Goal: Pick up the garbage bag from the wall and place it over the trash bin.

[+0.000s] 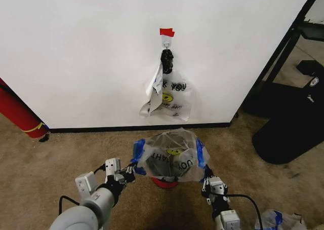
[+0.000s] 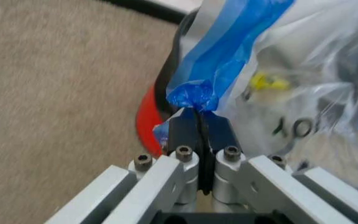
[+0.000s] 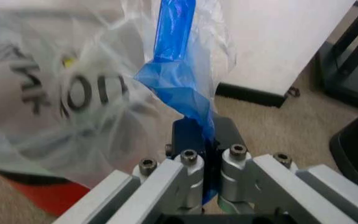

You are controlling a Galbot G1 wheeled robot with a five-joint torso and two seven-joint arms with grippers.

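Garbage bag, thin crinkly see-through plastic with blue handles, hangs stretched between my left hand and right hand, each clamped on a handle, draped over the small red trash bin; I should lower both evenly.

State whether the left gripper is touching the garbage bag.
Touching. In the left wrist view the left gripper has its fingers shut on the garbage bag at its blue handle.

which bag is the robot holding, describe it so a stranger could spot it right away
Start at the plain white wall; on the carpet below its hook stands the small red trash bin. Draped over it is the thin see-through plastic garbage bag, stretched between the left pincer and right pincer. Its blue patches distinguish it from the white smiley bag hanging above.
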